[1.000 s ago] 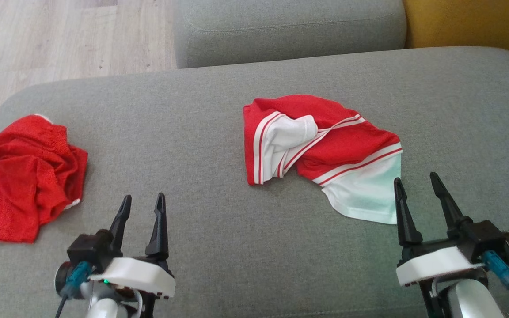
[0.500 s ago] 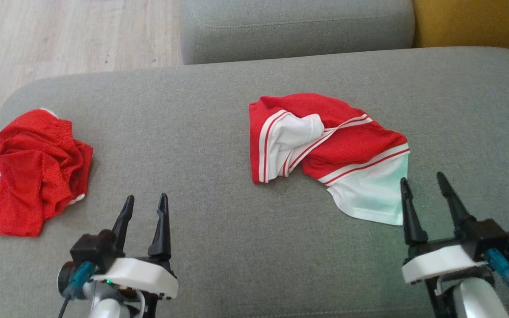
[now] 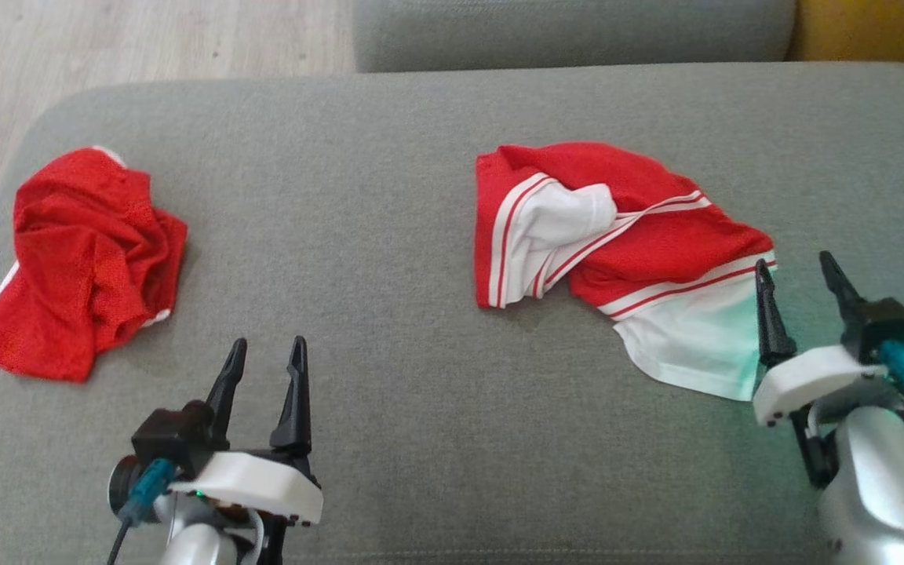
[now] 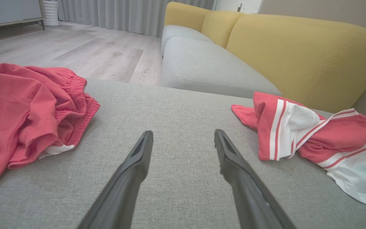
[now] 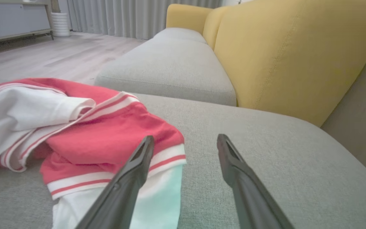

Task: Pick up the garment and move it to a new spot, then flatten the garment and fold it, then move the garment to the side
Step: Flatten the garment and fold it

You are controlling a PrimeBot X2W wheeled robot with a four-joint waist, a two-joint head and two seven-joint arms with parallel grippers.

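Hovering over the grey sofa cushion: left gripper and right gripper, both with fingers spread wide, nothing held.
The striped garment, red and white, lies crumpled right of centre; the right gripper stands at its right edge, one finger over the white hem, contact unclear. The left gripper is above bare cushion, between the garment and a crumpled red cloth at far left.
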